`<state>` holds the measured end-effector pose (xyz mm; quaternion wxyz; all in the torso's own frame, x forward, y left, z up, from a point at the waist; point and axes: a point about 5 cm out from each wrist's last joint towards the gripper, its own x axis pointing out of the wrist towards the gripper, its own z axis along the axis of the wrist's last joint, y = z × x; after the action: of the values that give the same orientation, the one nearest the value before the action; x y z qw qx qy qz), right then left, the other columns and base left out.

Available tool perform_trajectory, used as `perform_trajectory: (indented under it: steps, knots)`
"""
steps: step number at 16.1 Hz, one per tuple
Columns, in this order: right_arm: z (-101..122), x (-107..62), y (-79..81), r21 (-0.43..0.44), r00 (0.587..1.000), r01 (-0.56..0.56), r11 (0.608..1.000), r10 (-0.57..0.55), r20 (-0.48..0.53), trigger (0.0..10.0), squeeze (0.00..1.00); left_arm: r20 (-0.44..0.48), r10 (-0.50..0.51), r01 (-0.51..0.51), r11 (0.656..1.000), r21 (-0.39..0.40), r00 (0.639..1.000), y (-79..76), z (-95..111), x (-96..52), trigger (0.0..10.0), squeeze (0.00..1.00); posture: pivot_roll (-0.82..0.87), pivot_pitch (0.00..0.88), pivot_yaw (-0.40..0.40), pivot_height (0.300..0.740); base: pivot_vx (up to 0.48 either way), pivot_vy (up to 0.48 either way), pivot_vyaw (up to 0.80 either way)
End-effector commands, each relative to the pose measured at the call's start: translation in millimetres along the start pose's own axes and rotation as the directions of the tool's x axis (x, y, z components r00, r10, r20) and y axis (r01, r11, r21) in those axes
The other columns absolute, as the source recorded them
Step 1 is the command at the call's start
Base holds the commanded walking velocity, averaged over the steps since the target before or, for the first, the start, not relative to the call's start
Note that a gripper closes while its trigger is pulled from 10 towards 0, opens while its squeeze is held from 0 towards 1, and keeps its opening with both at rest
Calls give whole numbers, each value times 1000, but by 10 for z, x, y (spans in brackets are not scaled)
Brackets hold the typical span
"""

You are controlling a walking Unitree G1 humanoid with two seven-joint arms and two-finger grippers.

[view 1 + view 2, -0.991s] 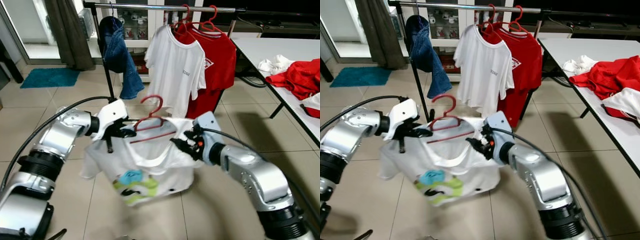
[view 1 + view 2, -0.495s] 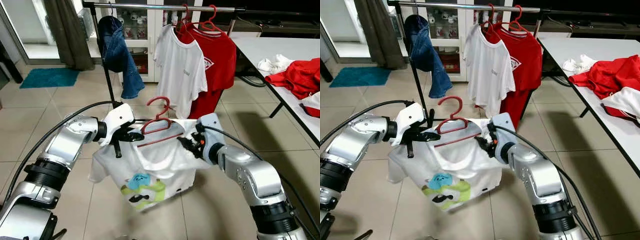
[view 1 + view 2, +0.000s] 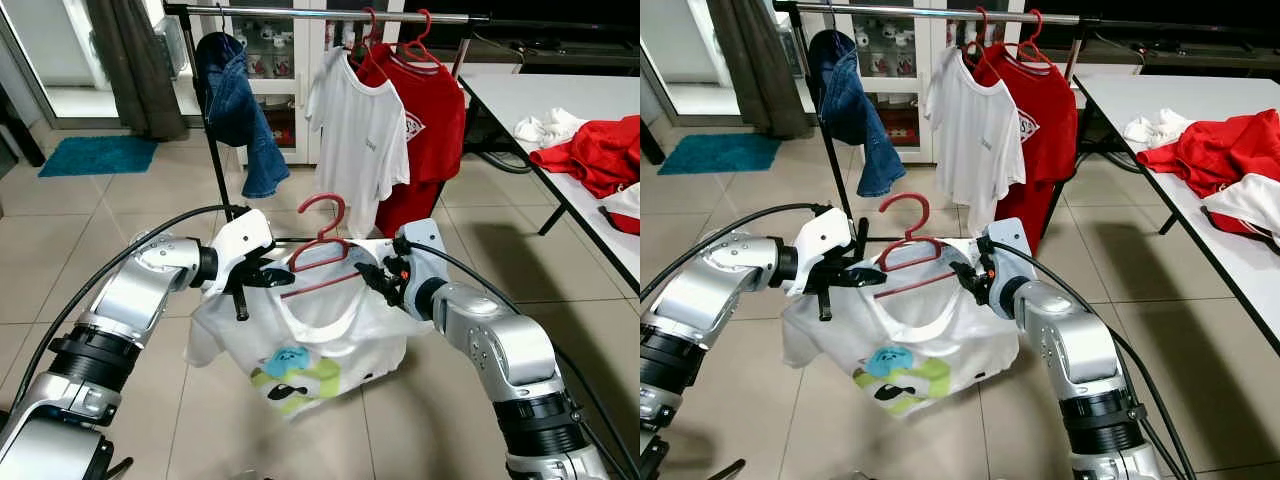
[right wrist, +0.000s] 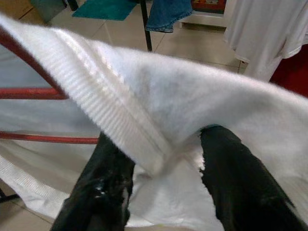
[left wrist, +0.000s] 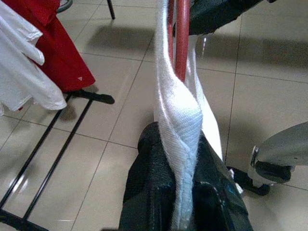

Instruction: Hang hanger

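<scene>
A white T-shirt with a blue, green and black print hangs on a red wire hanger, held up between the two arms above the beige tiled floor, near the robot. The left gripper is at the shirt's left shoulder, its black fingers pressed together on a fold of the white cloth just below the red hanger bar. The right gripper is at the shirt's right shoulder; its two fingers stand apart with the ribbed collar edge draped between them, so it pinches nothing firmly that can be seen.

Farther off stands a black clothes rack with a silver top rail. On it, from left to right, hang a blue denim garment, a plain white T-shirt and a red T-shirt with a white logo, the last two on red hangers. To the far right, a white table bears a heap of red and white clothes. A teal mat lies on the floor at far left, beside a dark curtain.
</scene>
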<state>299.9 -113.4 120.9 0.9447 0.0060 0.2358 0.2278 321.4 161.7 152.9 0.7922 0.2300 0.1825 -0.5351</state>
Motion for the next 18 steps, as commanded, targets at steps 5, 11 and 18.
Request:
perform_trajectory:
  steps: [5, 11, 18]
  knots:
    - [53, 10, -31, 0, 999, -5, 1000, 5, 31, 0, 0, 18, 15, -15, 1000, 25, 1000, 17, 83, -43, 0, 0, -116, 0, -6, 740, 0, 0, 0]
    - [36, 9, -51, 3, 1000, -1, 1000, 1, 28, 0, 0, -2, 23, -23, 999, 33, 1000, 38, 60, -88, 0, 0, -116, 0, -4, 740, 0, 0, 0]
    - [68, -18, -176, -69, 999, 49, 996, -48, 20, 0, 0, -80, 39, -34, 997, 65, 996, 69, -18, -123, 0, 0, -113, 0, -2, 740, 0, 0, 0]
